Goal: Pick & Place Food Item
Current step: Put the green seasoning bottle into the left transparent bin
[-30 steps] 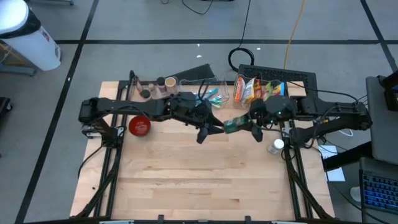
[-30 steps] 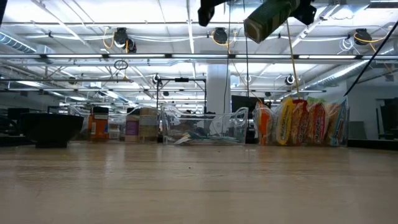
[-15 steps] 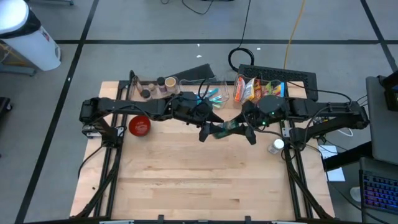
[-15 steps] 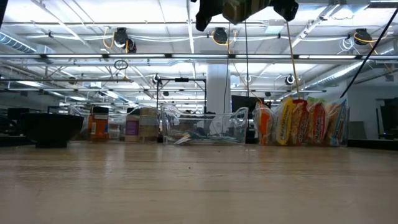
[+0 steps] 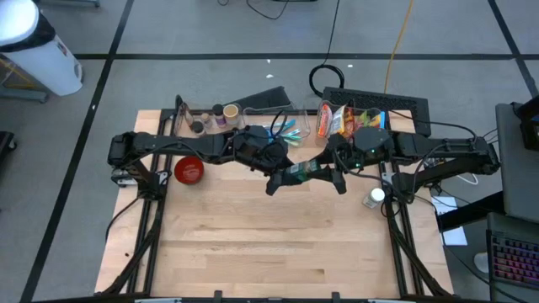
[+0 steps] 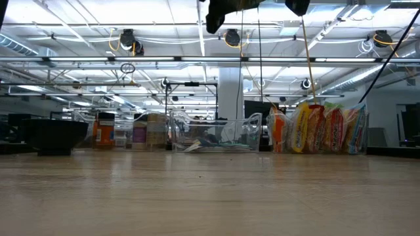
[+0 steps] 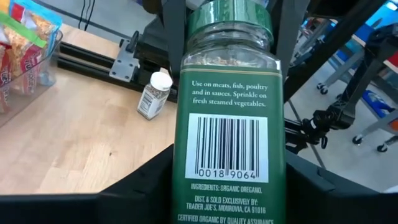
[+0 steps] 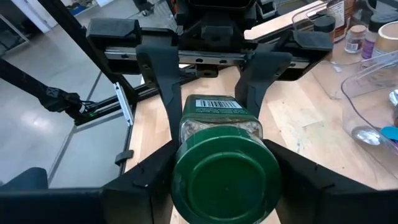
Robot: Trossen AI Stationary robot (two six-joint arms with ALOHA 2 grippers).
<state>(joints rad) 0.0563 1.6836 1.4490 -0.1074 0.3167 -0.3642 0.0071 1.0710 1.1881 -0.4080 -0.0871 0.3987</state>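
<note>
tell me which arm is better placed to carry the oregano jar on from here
Probably the left. The left gripper has its fingers either side of the oregano jar's label end, while the right gripper holds the lid end, so this looks like a handover leftward.

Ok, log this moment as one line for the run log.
phase: mid-air handover | item: oregano jar lying level above table | right claw: shut on lid end | left claw: fingers astride base end | bowl: empty

jar (image 8: 219,134): clear glass, glossy green lid | table (image 5: 253,236): pale matt wood
</note>
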